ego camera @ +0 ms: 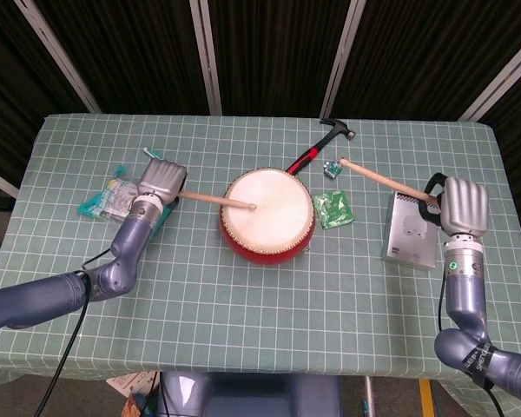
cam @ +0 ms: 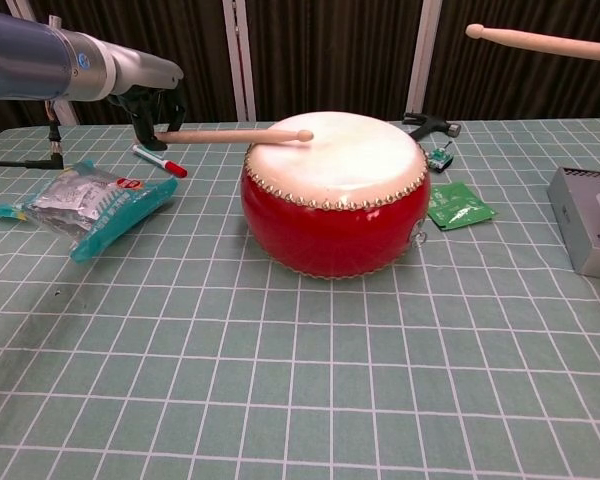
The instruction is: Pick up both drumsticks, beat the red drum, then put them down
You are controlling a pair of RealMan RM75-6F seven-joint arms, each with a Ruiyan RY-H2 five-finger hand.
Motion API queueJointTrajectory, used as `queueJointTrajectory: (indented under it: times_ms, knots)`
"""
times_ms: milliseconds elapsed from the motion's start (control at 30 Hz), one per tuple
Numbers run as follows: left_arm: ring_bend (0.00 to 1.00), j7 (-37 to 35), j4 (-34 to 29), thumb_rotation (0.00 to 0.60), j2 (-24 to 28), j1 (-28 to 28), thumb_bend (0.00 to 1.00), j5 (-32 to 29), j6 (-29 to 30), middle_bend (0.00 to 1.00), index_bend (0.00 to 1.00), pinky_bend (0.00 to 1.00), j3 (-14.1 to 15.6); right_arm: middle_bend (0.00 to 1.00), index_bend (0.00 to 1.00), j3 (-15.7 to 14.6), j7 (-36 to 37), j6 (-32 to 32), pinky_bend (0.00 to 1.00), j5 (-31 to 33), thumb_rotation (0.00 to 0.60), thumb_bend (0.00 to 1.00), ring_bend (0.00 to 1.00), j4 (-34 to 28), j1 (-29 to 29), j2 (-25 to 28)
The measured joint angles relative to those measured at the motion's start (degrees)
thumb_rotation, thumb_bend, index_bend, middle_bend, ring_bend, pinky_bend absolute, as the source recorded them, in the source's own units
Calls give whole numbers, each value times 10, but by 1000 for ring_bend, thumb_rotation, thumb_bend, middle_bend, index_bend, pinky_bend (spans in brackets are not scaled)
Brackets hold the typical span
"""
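My left hand point(ego camera: 161, 181) grips a pale wooden drumstick point(ego camera: 215, 201) by its butt, fingers wrapped around it, and the tip rests on the white skin of the round red drum point(ego camera: 267, 215) near the head's middle; in the chest view the stick point(cam: 235, 133) lies almost level, its tip touching the skin. The drum stands at the centre of the green checked tabletop point(ego camera: 269, 295). My right hand point(ego camera: 465, 207) is closed around the second pale wooden drumstick point(ego camera: 384, 180), holding it raised well above the tabletop, its tip pointing toward the drum but apart from it, over a small green-and-white card point(ego camera: 332, 168). Beneath that hand lies a grey rectangular box point(ego camera: 410, 229). A flat green packet point(ego camera: 335, 209) sits just beside the drum on its right, and a red-handled hammer with a black head point(ego camera: 319, 148) lies behind it. A teal snack bag point(cam: 85, 205) and a red-capped marker point(cam: 159, 160) lie to the drum's left.
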Motion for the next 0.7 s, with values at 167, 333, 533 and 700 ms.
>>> queueJointTrajectory:
  times_ms: [167,333,533,700]
  knots:
    - [1000,-68,-17,600,7,7,483,8,38,1000,757,1000,-24,1000,921,-2,-2,9,1000,-9,600,558,1000,-11,-3,1]
    - [1000,-192,-40,600,14,29,483,165,94,1000,757,1000,-56,1000,921,-1,-2,15,1000,-25,600,558,1000,-19,-3,1]
    - [1000,-348,-74,600,30,70,483,346,176,1000,757,1000,-96,1000,921,-1,20,8,1000,-51,600,558,1000,-25,-2,0]
    - [1000,-372,-93,600,51,94,483,375,198,1000,756,1000,-114,1000,920,3,74,-9,1000,-85,600,558,1000,-27,0,-4]
